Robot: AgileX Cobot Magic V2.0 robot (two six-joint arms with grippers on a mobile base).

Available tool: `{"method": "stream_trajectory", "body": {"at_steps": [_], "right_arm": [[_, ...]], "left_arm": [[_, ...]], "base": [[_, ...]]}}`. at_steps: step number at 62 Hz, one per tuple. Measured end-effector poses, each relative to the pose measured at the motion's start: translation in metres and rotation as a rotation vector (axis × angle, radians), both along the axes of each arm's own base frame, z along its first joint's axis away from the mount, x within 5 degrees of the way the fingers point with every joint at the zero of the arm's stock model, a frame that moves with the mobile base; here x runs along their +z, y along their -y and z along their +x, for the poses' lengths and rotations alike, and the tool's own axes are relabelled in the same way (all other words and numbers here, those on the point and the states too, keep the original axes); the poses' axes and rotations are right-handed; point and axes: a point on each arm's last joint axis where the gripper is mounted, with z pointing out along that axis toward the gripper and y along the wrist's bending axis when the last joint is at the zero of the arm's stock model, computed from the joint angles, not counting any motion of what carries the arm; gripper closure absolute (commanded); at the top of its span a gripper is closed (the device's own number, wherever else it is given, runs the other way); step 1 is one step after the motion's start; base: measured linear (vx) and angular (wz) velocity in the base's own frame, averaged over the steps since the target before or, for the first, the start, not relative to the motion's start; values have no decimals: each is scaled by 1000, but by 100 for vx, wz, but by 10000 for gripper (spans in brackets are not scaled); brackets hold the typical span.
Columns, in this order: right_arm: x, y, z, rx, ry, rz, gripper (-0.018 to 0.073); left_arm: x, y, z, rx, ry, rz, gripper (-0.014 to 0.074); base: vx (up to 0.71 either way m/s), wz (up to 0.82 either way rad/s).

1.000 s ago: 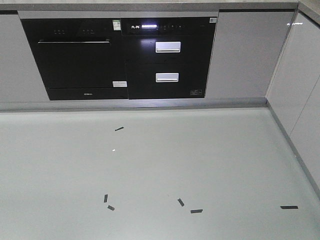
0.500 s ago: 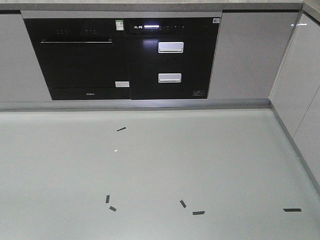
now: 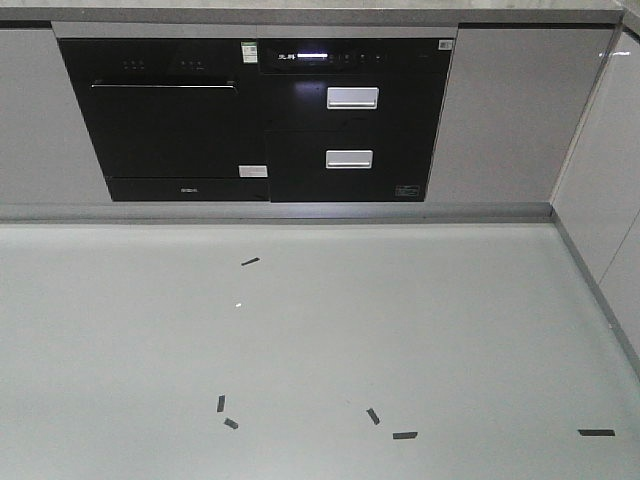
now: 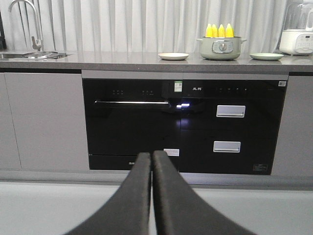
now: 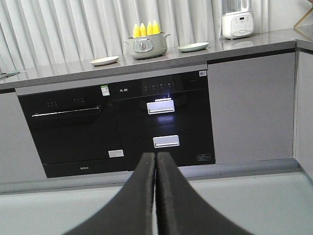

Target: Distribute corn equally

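Several yellow corn cobs (image 4: 219,31) stand upright in a grey-green pot (image 4: 221,48) on the far counter, also seen in the right wrist view as corn (image 5: 145,29) in the pot (image 5: 145,46). A cream plate (image 4: 173,56) lies left of the pot and a green plate (image 4: 266,56) lies to its right. My left gripper (image 4: 152,155) and right gripper (image 5: 156,155) are both shut with nothing between the fingers, at about counter height and far from the counter. The front view shows neither corn nor grippers.
Black built-in appliances (image 3: 250,120) fill the cabinet front below the counter. A sink tap (image 4: 29,24) is at the counter's left and a white appliance (image 4: 297,29) at its right. Grey floor with black tape marks (image 3: 405,435) lies ahead. A side cabinet (image 3: 610,200) closes off the right.
In the front view the cabinets and the floor marks have slid to the right and slightly down in the picture, so the view has shifted.
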Motion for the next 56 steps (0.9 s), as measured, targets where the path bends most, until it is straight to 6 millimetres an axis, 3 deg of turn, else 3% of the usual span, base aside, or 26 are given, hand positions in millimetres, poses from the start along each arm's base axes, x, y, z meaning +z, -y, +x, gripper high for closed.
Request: {"method": "stream_trajectory", "body": {"at_steps": [56], "right_arm": [[0, 0, 0, 0, 0, 0, 561]], "left_arm": [[0, 0, 0, 0, 0, 0, 603]], "base": [[3, -4]]}}
